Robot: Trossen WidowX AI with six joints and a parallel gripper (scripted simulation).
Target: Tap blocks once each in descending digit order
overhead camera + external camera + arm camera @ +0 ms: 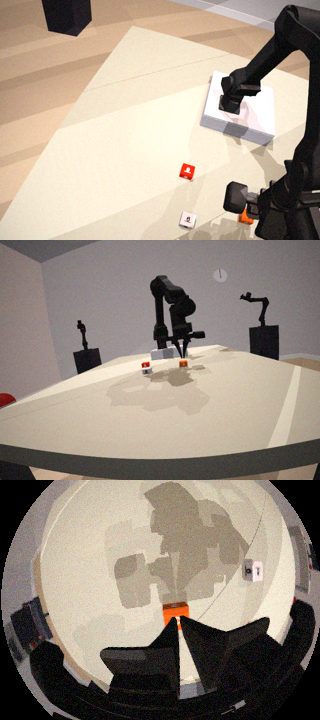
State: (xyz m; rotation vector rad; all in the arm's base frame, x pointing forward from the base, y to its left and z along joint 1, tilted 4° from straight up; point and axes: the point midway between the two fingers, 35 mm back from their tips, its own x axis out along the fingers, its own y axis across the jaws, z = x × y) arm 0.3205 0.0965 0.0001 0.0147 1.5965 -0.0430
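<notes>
My gripper (183, 358) (177, 619) is shut and empty, its tips just above the orange block (245, 219) (183, 364) (175, 609). The orange block's digit is too small to read surely, and the arm partly hides the block in the top view. The red block (187, 171) (145, 364) shows an underlined 9. The white block (187, 219) (146, 370) (254, 571) shows an underlined 6. In the top view the red and white blocks stand apart to the left of the orange one, and the fingertips are hidden.
The arm's base stands on a white slab (261, 111) (156, 355) at the back of the table (116, 155) (232, 420). Two dark pedestals (87, 360) (264, 342) with other arms stand beyond the table.
</notes>
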